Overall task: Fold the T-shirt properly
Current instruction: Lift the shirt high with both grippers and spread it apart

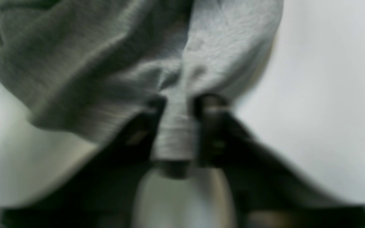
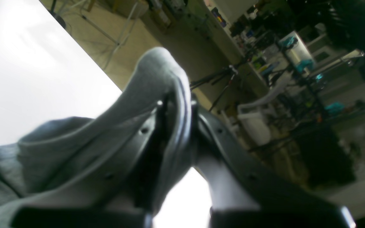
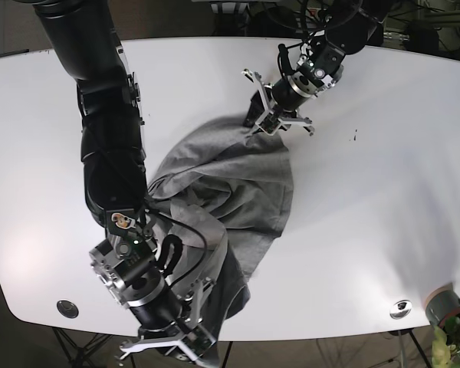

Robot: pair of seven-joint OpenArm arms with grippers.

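Note:
The grey T-shirt (image 3: 230, 188) lies bunched and stretched across the middle of the white table (image 3: 383, 192). My left gripper (image 3: 266, 123), at the shirt's far end, is closing on a fold of its cloth; the left wrist view shows the grey cloth (image 1: 174, 129) between the two dark fingers (image 1: 212, 126). My right gripper (image 3: 203, 326), at the near table edge, is shut on the shirt's near end; the right wrist view shows cloth (image 2: 169, 95) clamped between its fingers (image 2: 144, 136) and draped over the left one.
Two metal discs (image 3: 67, 308) (image 3: 400, 308) sit in the table near its front edge. A small dark mark (image 3: 354, 136) lies on the right half. The right wrist view looks past the table edge at tripods and a cluttered workshop (image 2: 280, 63).

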